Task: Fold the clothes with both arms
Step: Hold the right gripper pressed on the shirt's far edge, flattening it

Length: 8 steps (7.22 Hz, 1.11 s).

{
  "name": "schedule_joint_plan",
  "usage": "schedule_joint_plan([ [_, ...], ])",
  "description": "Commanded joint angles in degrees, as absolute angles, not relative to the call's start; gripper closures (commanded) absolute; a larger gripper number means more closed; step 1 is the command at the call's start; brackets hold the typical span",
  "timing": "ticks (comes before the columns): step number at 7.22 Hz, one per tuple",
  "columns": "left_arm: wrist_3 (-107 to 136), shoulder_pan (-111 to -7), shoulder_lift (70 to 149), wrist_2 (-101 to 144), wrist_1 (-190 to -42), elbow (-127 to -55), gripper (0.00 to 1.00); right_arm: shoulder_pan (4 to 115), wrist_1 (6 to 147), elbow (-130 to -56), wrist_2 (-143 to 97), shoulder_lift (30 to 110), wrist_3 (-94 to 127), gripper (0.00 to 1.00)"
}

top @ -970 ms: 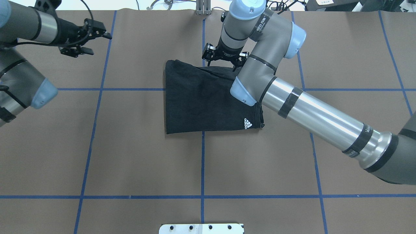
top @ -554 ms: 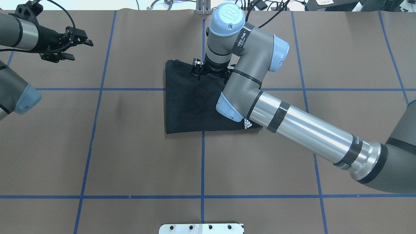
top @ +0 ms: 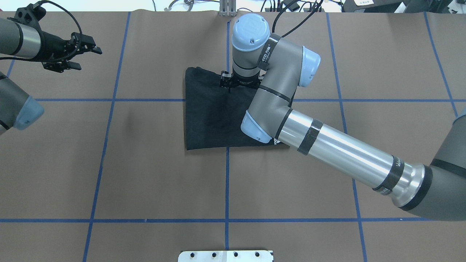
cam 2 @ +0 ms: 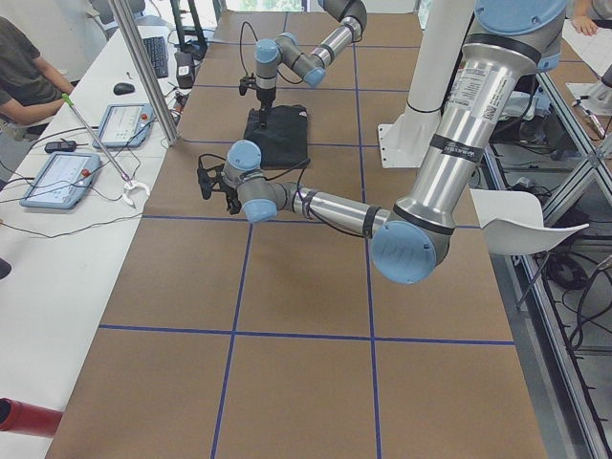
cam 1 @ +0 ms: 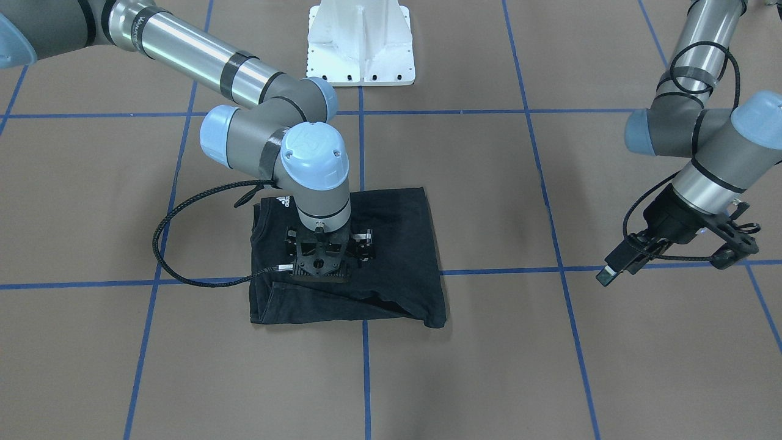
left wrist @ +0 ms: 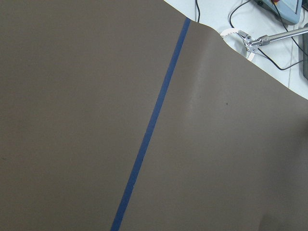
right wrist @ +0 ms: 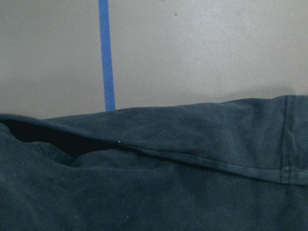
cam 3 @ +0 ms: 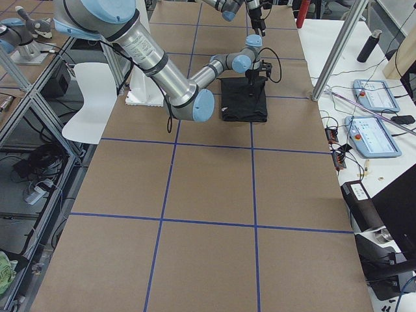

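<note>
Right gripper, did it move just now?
Yes. The right gripper moved a little toward the robot's edge of the table and came lower over the T-shirt.

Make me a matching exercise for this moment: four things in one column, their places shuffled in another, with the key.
Things:
1. right tool
2. left tool
3. T-shirt
4. white pedestal base

Places:
A. at the robot's edge of the table
B. folded, lying near the table's middle
C. over bare table, apart from the shirt
D. above the shirt, near its edge far from the robot

Pairs: 1-D; 2-C; 3-B; 4-A
</note>
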<state>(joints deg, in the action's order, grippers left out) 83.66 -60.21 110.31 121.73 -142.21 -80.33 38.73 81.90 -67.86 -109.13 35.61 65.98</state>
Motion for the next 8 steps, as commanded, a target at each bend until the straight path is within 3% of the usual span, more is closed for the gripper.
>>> schedule_joint_plan([
  [1, 83.7, -60.1, 110.0, 121.7, -142.3, -80.5, 0.00, 39.0, 81.7, -66.5, -107.5, 35.6, 64.3, 0.02],
  [4, 83.8, -60.1, 110.0, 121.7, -142.3, -80.4, 0.00, 38.8, 79.9, -63.7, -107.1, 35.1, 64.3, 0.05],
  [8, 83.7, -59.9, 110.0, 121.7, -142.3, -80.2, 0.00, 40.2, 76.9, -61.4, -107.3, 34.4, 64.4, 0.37],
])
